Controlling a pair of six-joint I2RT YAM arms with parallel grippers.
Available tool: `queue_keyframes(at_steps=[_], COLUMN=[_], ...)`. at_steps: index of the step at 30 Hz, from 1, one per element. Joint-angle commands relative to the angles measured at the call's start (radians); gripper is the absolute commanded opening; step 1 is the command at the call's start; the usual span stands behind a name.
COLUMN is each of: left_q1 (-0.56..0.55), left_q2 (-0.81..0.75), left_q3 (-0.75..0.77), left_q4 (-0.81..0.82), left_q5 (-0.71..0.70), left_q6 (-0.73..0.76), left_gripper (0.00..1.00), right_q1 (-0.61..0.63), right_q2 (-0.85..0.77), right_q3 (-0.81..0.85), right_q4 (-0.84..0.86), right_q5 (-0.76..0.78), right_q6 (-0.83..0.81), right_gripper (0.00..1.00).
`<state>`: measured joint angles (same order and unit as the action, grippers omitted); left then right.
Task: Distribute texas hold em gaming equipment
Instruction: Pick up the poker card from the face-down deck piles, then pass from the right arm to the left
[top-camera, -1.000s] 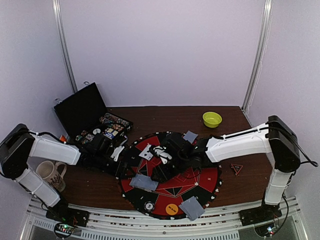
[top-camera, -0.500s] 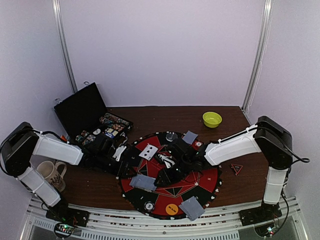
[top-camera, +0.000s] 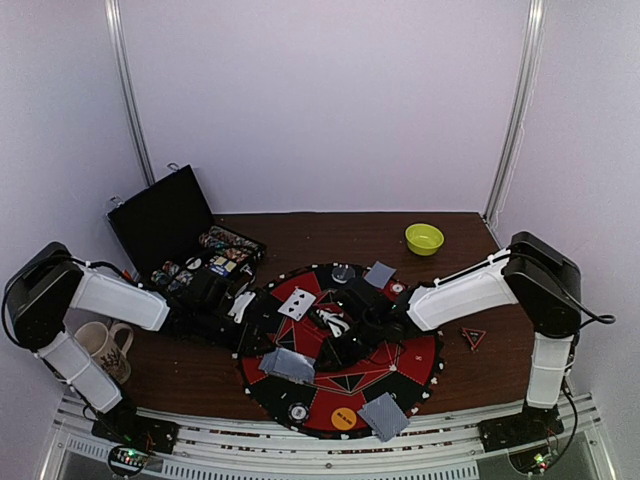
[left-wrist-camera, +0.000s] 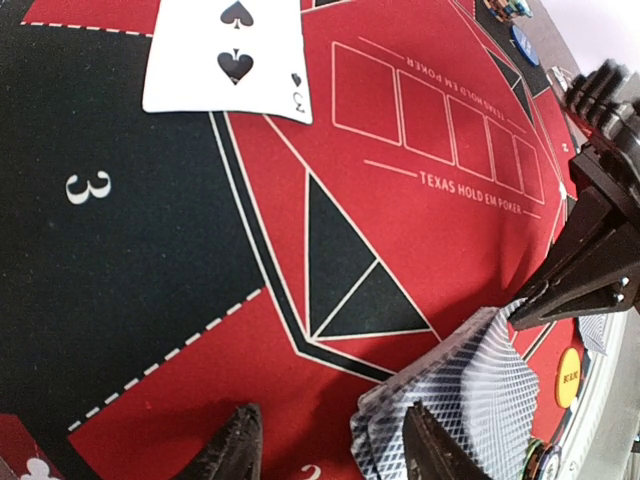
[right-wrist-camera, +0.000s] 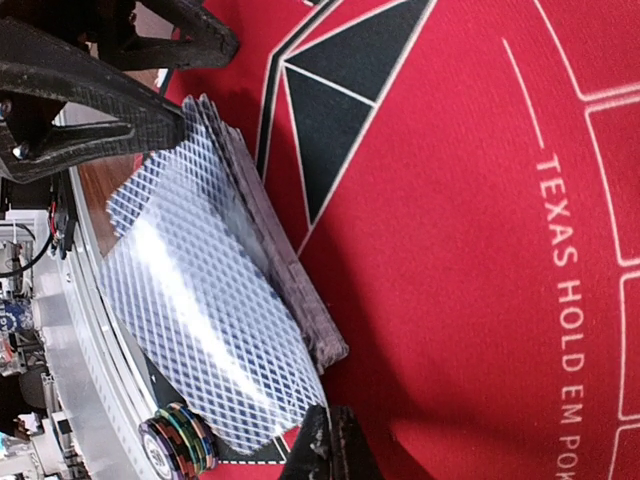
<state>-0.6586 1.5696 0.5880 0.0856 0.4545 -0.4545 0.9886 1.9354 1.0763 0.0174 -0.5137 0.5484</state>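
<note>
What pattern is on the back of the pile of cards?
The card pile has a grey-blue and white criss-cross diamond pattern, clearest in the right wrist view.

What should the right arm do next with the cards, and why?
Probably pull one card gently off the deck. The right gripper looks shut at the deck's edge, which lies stacked on the mat with its top card askew, while the open left gripper sits at its other end.

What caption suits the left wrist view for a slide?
Open left gripper at the card deck, three of spades face-up on the mat.
</note>
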Motion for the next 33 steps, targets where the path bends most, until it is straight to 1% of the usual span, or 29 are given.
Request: queue_keyframes(at_steps=[1,7,12,16,18,19,21,23,26,29,30,33], left_q1=[-0.022,-0.022,-0.021,-0.021,-0.022,-0.021,-0.020,-0.020,-0.020,-0.019,-0.019,-0.019], left_q2=[0.041,0.015,-0.052,-0.154,-0.240,-0.270,-0.316,-0.340,-0.339,-0.341,-0.339,-0.323], left_q3=[-0.024,-0.008,0.018,0.049,0.071,0.082,0.097,0.108,0.138,0.153,0.161,0.177], left_q4=[-0.071,-0.083,-0.113,-0.132,-0.129,-0.125,-0.114,-0.115,-0.160,-0.173,-0.177,-0.188], left_q5=[0.014,0.012,-0.001,-0.027,-0.021,-0.001,0.080,0.176,0.275,0.354,0.364,0.403], left_q6=[0.004,0.022,0.062,0.115,0.163,0.184,0.227,0.282,0.369,0.426,0.437,0.452], left_gripper=[0.50,0.50,0.51,0.51,0.55,0.58,0.66,0.73,0.76,0.76,0.74,0.59], right_q1=[-0.008,-0.013,-0.016,-0.016,-0.015,-0.015,-0.015,-0.012,-0.005,0.004,0.010,0.022], right_q2=[-0.028,-0.076,-0.156,-0.213,-0.238,-0.248,-0.273,-0.295,-0.338,-0.368,-0.373,-0.381], right_q3=[0.015,0.021,0.027,0.059,0.086,0.098,0.125,0.157,0.179,0.202,0.217,0.232], right_q4=[-0.059,-0.110,-0.190,-0.277,-0.319,-0.339,-0.398,-0.450,-0.491,-0.527,-0.547,-0.557], right_q5=[0.003,0.002,-0.001,0.010,0.012,0.011,0.007,0.000,-0.008,-0.004,-0.006,-0.006], right_q6=[-0.035,-0.074,-0.150,-0.228,-0.275,-0.300,-0.360,-0.437,-0.521,-0.581,-0.596,-0.615], right_gripper=[0.00,0.00,0.00,0.00,0.00,0.00,0.00,0.00,0.00,0.00,0.00,0.00])
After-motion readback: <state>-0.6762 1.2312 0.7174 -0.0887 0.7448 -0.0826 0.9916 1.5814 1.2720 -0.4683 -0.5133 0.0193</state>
